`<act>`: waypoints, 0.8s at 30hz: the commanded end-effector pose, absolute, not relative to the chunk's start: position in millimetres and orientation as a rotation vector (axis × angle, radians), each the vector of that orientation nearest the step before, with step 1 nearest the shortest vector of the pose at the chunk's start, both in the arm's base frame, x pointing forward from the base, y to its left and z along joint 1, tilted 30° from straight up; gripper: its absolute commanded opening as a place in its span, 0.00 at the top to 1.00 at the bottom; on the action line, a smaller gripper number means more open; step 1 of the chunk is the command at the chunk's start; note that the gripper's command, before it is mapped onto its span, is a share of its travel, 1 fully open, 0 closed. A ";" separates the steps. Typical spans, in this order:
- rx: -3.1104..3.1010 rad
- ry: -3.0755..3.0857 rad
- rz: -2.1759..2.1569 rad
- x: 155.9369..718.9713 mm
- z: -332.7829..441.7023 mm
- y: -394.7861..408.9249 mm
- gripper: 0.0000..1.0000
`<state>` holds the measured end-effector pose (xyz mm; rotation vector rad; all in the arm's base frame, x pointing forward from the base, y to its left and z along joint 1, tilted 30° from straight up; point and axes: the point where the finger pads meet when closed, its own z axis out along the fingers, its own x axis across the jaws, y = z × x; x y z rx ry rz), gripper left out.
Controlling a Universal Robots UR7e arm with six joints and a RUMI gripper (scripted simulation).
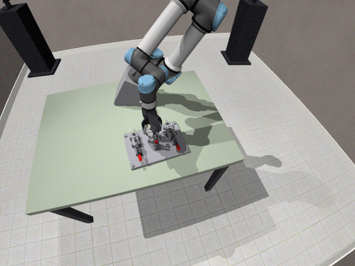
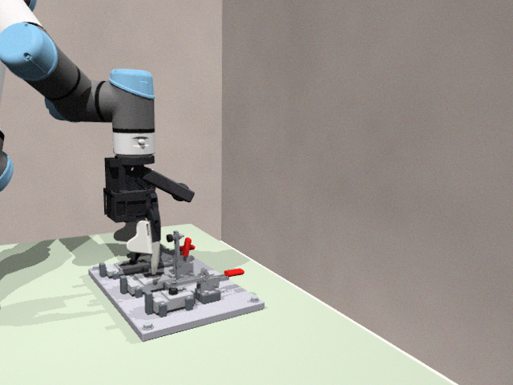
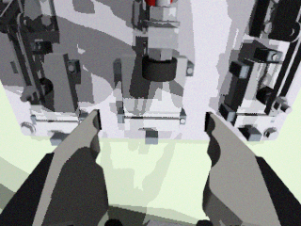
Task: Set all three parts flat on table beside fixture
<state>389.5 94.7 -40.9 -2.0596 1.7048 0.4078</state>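
Note:
The fixture's base plate [image 1: 156, 159] [image 2: 211, 310] [image 3: 204, 38] lies on the table and holds three light grey parts in a row. The middle part [image 3: 150, 101] [image 2: 135, 285] sits between its posts; its clamp arm [image 2: 176, 253] stands up, with the black pad [image 3: 159, 69] off the part. One outer part [image 3: 256, 91] [image 2: 175, 300] lies under a lowered clamp with its red handle [image 1: 140, 157] [image 2: 234, 272] out flat. The other outer part [image 3: 63, 94] also has its clamp lowered. My gripper [image 3: 152, 112] [image 2: 143, 267] is open and empty, low over the middle part's rear end, its fingers spread either side.
The raised clamp's red handle [image 1: 156, 142] [image 2: 187, 246] stands just in front of the gripper. The outer clamps flank the fingers. The green table [image 1: 77, 128] [image 2: 331, 352] extends around the plate. The grey robot pedestal [image 1: 126, 94] is behind the fixture.

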 end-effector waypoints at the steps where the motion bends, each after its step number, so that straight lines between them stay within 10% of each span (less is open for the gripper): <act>1: -2.060 1.705 0.406 389.8 -40.7 94.4 0.41; 24: -2.060 1.705 0.406 391.0 -58.5 104.7 0.41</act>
